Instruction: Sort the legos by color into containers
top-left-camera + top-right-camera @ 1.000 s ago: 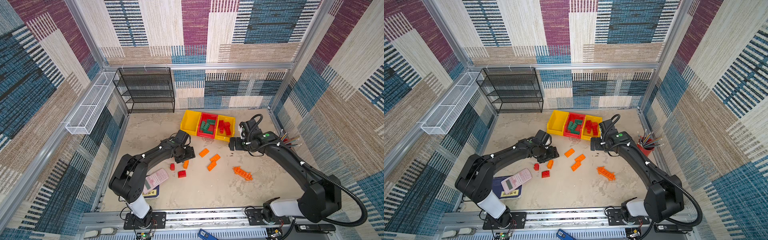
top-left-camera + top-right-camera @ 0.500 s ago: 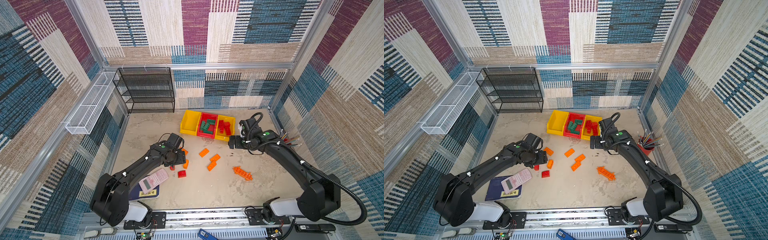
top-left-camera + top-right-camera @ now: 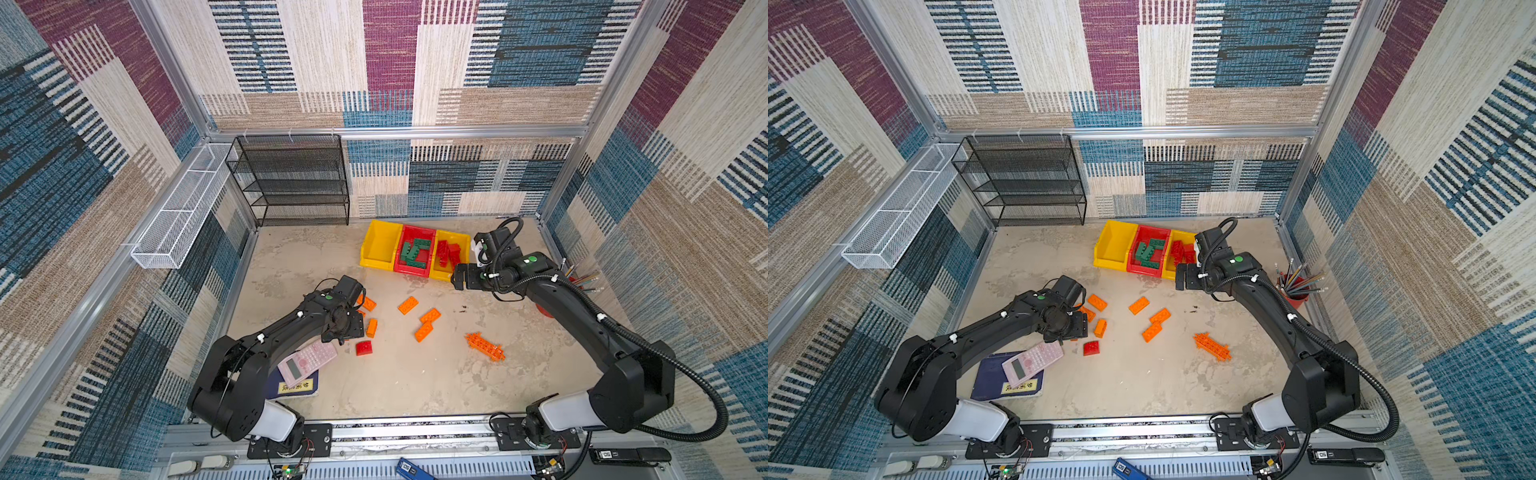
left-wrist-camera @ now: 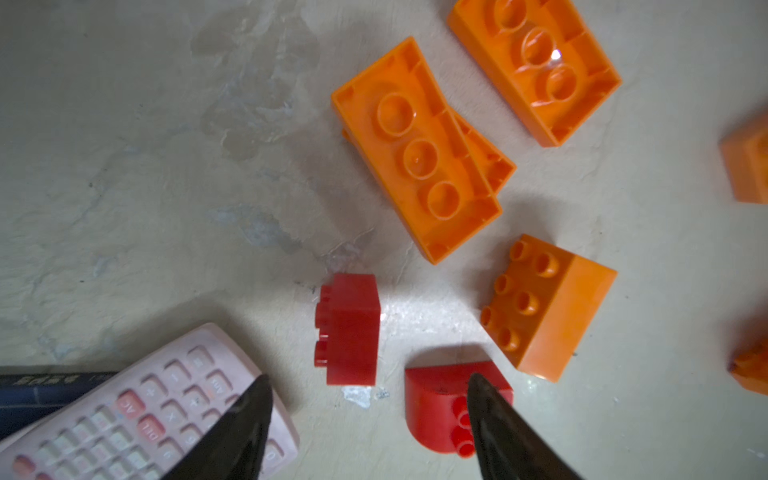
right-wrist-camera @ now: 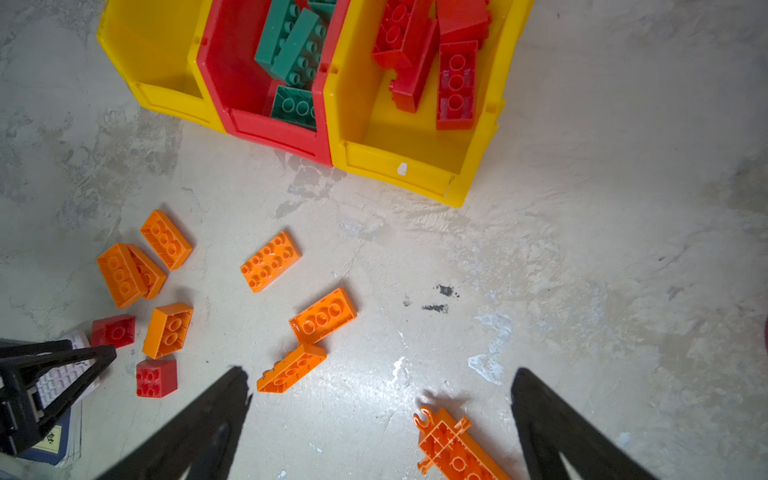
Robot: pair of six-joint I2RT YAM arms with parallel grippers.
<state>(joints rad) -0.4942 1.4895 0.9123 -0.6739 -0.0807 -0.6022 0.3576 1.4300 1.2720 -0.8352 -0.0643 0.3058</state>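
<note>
Your left gripper (image 4: 368,378) hangs low over the table (image 3: 415,386), left of centre in both top views. Its jaws are spread and empty, with a small red brick (image 4: 351,328) just ahead of the tips and the pink calculator (image 3: 306,362) close by. Your right gripper (image 5: 379,370) is wide open and holds nothing, near the three bins (image 3: 374,262) at upper middle. Green bricks (image 3: 413,251) fill the red bin and red bricks (image 3: 449,251) the right yellow one. Orange bricks (image 3: 408,305) lie loose at centre.

Mottled tabletop (image 3: 415,386), loose legos (image 3: 407,305), three containers (image 3: 374,251), notebook (image 3: 988,380), shelf (image 3: 291,187), pencil cup (image 3: 1295,298)
</note>
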